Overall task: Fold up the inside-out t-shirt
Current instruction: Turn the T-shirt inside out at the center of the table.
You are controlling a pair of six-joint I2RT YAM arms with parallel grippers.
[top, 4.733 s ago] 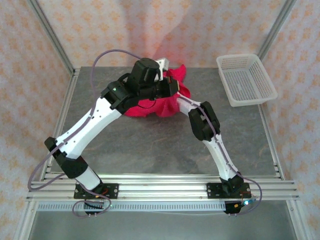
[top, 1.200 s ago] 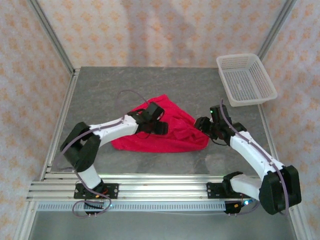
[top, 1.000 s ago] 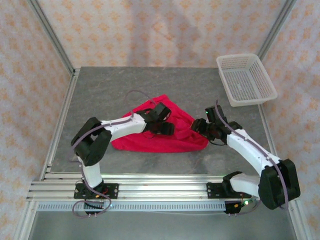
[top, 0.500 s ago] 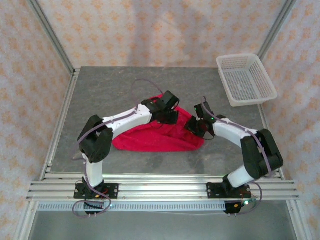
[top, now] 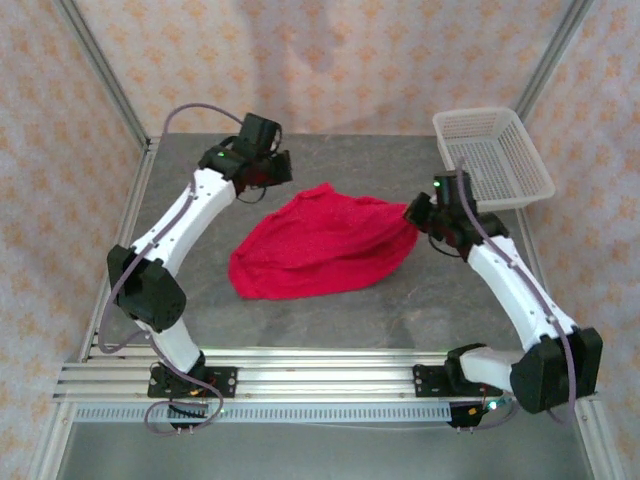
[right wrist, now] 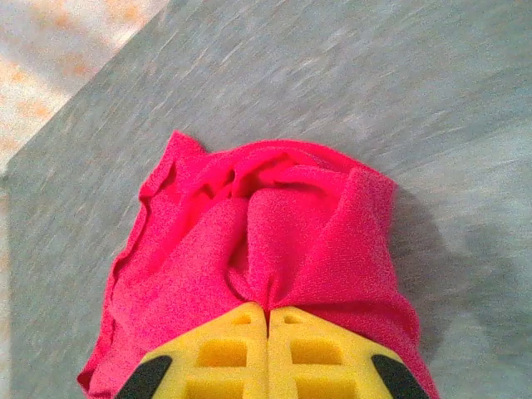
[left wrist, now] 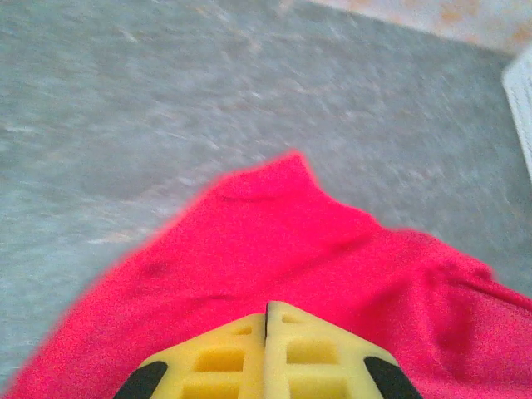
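Item: inside-out t-shirt (top: 320,245), one piece, crimson knit, lying as a loose rumpled mound on the grey tabletop (top: 400,320) between the two grippers. Right gripper (right wrist: 268,312): fingers pressed together on a bunch of the cloth, with folds converging into the tips and the rest of the garment spilling away ahead of it. Left gripper (left wrist: 266,309): fingers likewise pressed together, with red cloth directly beneath and ahead of the tips and a pointed corner of the shirt further ahead; whether any fabric is caught between them cannot be told. Handling, by judgement: light, wholly limp, no stiffness to hold a crease unaided. It will sag and drag from any single held point, and will bunch rather than slide flat. Not fragile; the knit surface should grip the pads well, though a thin pinch of one layer may slip out under a quick pull. Recommended hold: two well-separated points along one outer edge, one per gripper, so the cloth hangs or spreads flat. A bunch at one end such as the right gripper's present one only gathers it.
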